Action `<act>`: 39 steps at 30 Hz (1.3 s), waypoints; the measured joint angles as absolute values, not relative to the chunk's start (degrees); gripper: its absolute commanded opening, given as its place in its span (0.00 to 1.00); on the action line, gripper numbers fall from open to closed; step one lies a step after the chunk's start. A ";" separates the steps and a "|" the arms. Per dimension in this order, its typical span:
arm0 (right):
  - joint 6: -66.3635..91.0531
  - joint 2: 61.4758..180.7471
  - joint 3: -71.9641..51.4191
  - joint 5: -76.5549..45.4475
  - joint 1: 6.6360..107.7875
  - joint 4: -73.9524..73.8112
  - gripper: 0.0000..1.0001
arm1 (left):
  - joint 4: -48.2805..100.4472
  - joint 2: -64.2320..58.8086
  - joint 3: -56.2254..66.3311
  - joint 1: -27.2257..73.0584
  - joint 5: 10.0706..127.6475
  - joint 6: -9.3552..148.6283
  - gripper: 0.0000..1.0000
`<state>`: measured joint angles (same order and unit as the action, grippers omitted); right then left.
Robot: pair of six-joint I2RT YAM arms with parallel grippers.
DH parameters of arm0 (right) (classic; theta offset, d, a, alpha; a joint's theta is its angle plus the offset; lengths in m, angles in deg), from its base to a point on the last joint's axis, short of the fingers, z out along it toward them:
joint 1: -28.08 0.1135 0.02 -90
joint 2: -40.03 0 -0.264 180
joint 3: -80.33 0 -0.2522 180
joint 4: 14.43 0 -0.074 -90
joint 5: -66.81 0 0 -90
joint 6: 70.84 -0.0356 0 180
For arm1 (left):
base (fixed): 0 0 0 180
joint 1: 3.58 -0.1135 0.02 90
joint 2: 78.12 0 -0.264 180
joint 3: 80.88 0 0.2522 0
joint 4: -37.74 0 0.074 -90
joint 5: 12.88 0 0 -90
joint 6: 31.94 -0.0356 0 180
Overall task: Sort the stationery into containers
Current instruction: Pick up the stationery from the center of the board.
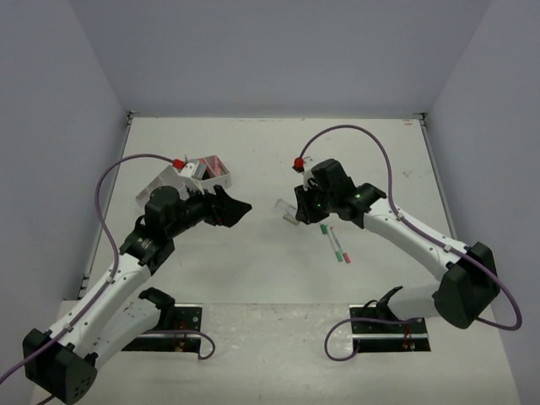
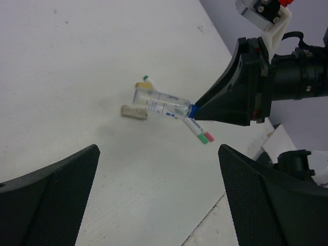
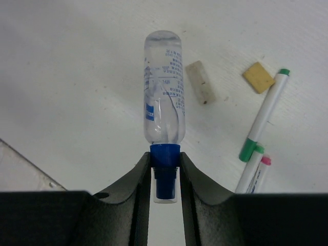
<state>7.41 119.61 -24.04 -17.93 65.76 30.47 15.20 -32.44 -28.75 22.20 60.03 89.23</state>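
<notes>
My right gripper (image 3: pixel 165 164) is shut on the blue cap of a clear glue bottle (image 3: pixel 163 92), whose body points away from the fingers, low over the table. From above, the bottle (image 1: pixel 284 208) sits mid-table at the right gripper (image 1: pixel 297 207). To its right lie a beige eraser (image 3: pixel 200 82), a tan square piece (image 3: pixel 258 77), a green-capped marker (image 3: pixel 265 115) and a pink-capped marker (image 3: pixel 256 174). A white container (image 1: pixel 181 179) stands at the back left. My left gripper (image 2: pixel 159 154) hangs open and empty, facing the bottle (image 2: pixel 164 105).
The two markers (image 1: pixel 335 243) lie side by side in front of the right gripper. The white container holds some reddish items (image 1: pixel 215 166). Grey walls close in the table at left, back and right. Both arm bases stand at the near edge.
</notes>
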 measured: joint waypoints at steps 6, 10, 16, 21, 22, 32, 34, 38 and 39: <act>7.70 110.53 -25.57 -10.62 67.66 31.88 0.00 | 31.64 -22.02 -33.29 22.32 52.24 99.86 1.00; 7.67 108.27 -25.70 -9.38 68.39 31.50 0.00 | 34.63 -15.97 -33.78 24.57 53.40 102.10 1.00; 7.32 114.94 -27.04 -10.10 68.58 30.49 0.00 | 36.29 -16.24 -34.36 25.87 56.90 103.72 1.00; 5.61 116.89 -29.93 -12.27 69.31 29.21 0.00 | 36.66 -18.61 -34.80 25.94 59.09 103.03 1.00; 5.25 116.89 -30.13 -12.97 69.61 28.84 0.00 | 36.94 -18.93 -35.17 26.04 59.24 102.63 1.00; 3.54 116.01 -29.46 -18.54 74.21 26.09 0.00 | 46.52 -20.42 -45.96 29.49 59.24 96.02 1.00; 3.54 114.85 -28.37 -19.00 74.20 27.44 0.00 | 50.33 -21.02 -48.18 30.44 58.79 93.70 1.00; 3.81 112.34 -24.29 -18.31 74.18 30.25 0.00 | 55.28 -21.74 -49.75 33.26 57.59 88.36 1.00; 3.86 111.89 -23.17 -17.87 74.21 30.71 0.00 | 56.24 -21.74 -49.56 34.51 57.45 86.52 1.00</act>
<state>3.86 111.89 -23.17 -17.87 74.21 30.71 56.24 -21.74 -49.56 34.51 57.45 86.52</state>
